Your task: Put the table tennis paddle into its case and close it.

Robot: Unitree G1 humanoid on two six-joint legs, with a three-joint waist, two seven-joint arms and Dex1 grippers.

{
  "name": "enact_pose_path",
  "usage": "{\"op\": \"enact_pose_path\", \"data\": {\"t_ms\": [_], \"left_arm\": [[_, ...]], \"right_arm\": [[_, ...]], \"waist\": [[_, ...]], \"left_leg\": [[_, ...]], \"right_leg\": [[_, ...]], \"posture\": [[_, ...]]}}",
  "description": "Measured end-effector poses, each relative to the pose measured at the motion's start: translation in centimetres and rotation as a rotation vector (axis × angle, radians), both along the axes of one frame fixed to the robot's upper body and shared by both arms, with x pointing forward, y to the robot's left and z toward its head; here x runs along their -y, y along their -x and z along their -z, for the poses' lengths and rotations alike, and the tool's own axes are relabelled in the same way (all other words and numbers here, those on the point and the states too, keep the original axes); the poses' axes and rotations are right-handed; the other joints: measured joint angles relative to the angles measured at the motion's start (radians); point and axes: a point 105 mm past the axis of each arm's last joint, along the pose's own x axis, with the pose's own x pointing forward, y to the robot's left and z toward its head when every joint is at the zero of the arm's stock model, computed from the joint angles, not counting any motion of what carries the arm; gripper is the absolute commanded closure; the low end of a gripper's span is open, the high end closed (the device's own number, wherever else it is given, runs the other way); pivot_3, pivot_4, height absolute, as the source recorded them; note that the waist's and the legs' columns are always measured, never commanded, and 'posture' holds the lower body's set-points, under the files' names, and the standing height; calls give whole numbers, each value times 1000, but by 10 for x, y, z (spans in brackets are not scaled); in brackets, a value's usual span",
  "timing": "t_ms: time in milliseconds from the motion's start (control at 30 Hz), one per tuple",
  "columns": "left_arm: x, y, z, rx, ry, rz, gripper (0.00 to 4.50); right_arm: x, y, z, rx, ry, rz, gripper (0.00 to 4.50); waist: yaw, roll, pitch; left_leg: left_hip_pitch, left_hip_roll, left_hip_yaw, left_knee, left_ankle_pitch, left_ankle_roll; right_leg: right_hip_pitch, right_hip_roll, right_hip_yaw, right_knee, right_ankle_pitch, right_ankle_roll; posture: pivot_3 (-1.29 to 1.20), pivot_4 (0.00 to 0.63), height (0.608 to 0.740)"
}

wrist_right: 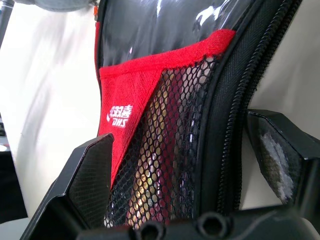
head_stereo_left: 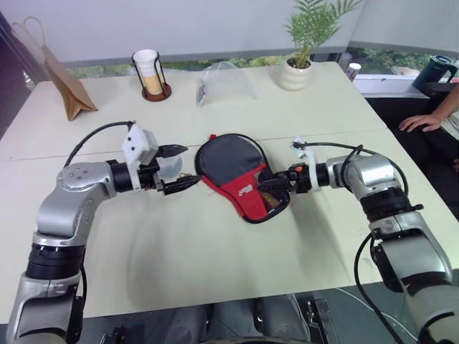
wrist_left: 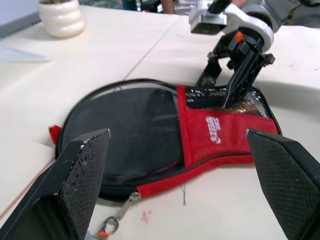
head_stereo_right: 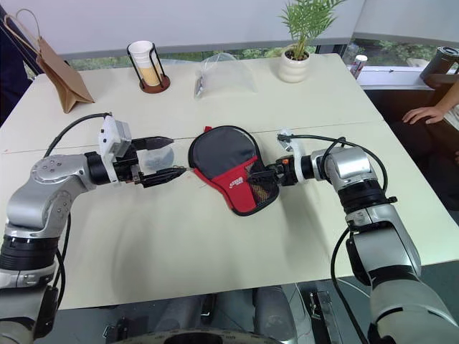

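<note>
The black and red case (head_stereo_left: 233,168) lies flat on the table (head_stereo_left: 179,251) between my two arms. The paddle shows as a tan and red handle (wrist_right: 150,165) behind the mesh pocket; its head is hidden under the glossy black panel. My right gripper (head_stereo_left: 267,188) is at the case's narrow end. It stands open, with the zip edge (wrist_right: 235,115) and the mesh between its fingers. My left gripper (head_stereo_left: 192,165) hangs open to the left of the round end, apart from it. A zip pull (wrist_left: 107,227) lies on the table by that end.
At the back of the table stand a brown paper bag (head_stereo_left: 68,89), a cup in a wire holder (head_stereo_left: 150,72), a clear plastic bag (head_stereo_left: 226,82) and a potted plant (head_stereo_left: 297,68). A person's hand (head_stereo_left: 423,120) rests at the right edge.
</note>
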Motion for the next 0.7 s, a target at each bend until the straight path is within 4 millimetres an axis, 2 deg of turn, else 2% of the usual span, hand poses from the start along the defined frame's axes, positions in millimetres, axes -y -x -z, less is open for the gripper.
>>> {"op": "enact_pose_path", "data": {"t_ms": [67,167,367,400,700], "left_arm": [[0,2,3,-6,-2,-7,0],[-1,1,4,-4,-2,-18,0],[-1,0,3,2,-1,-29,0],[-1,0,3,3,-1,-29,0],[1,0,1,16,-2,-25,0]], "right_arm": [[2,-3,0,-2,-6,4,107],[6,-5,2,-7,6,13,923],[4,-3,12,-28,29,7,4080],[3,-1,13,-31,23,-4,4463],[0,24,21,-117,13,11,4463]], "waist": [[1,0,0],[4,0,0],[4,0,0],[4,0,0],[8,0,-1]], "left_leg": [[0,0,0,0,0,0],[0,0,0,0,0,-1],[0,0,0,-1,0,-1],[0,0,0,-1,0,-1],[0,0,-1,-2,0,-1]], "right_leg": [[0,0,0,0,0,0],[1,0,0,0,0,0],[0,0,0,0,0,0],[0,0,0,0,0,0],[0,-1,0,0,0,0]], "posture": [[0,150,740],[0,150,740],[0,150,740],[0,150,740],[0,150,740]]}}
